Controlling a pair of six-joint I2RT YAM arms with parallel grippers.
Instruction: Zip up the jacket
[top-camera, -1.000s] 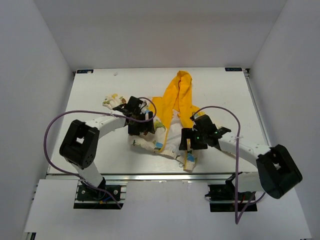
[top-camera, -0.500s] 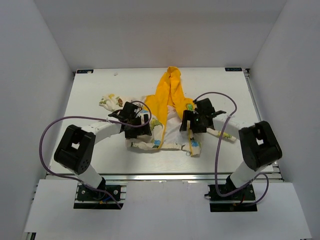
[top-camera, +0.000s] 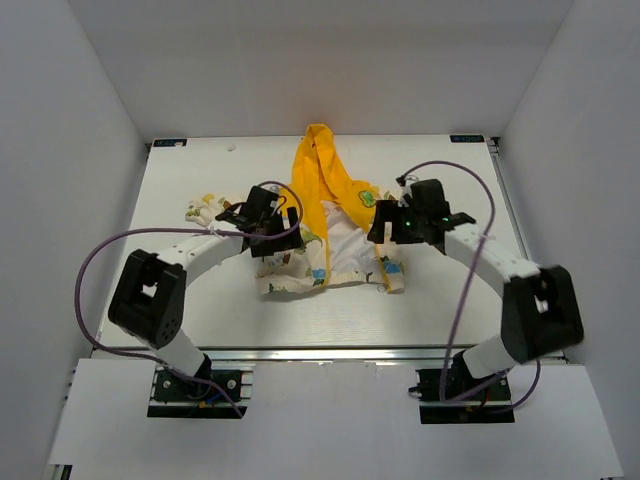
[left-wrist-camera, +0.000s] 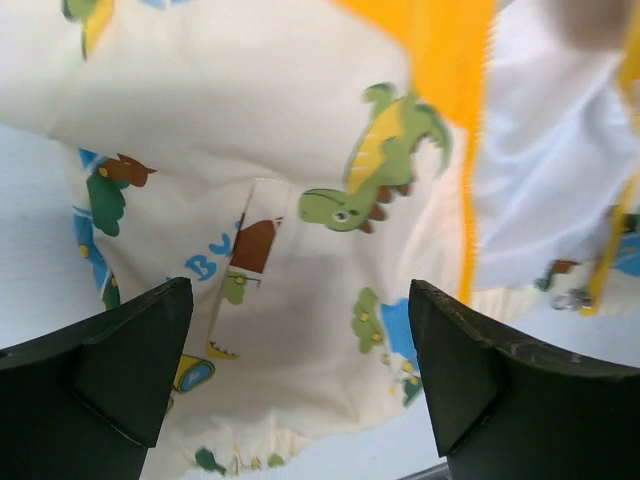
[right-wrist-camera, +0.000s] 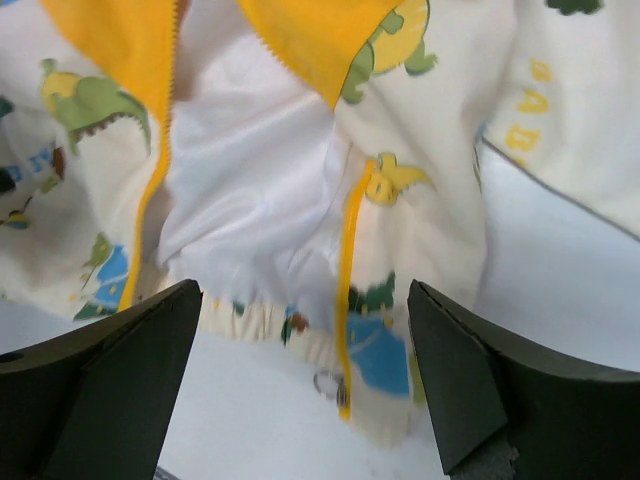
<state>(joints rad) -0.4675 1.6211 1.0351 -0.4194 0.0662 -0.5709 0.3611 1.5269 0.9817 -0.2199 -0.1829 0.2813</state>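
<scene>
The jacket (top-camera: 345, 245) lies open, its zipper (right-wrist-camera: 150, 190) halves apart, so nothing is zipped yet. Over it hover the left claw (left-wrist-camera: 300, 370) at nine o'clock and the right claw (right-wrist-camera: 300, 375) at three, both wide and empty.

From above, cannot see the jacket (top-camera: 345, 245) where the left hand (top-camera: 270, 240) and right hand (top-camera: 388, 232) cover its upper fronts and sleeve roots. Cropped by the top and side edges in both wrist views, with the fingers (left-wrist-camera: 120, 370) cut off below. Cannot name the small metal piece (left-wrist-camera: 571, 297) near the hem: blurred. Same blur across that view's top right corner.
</scene>
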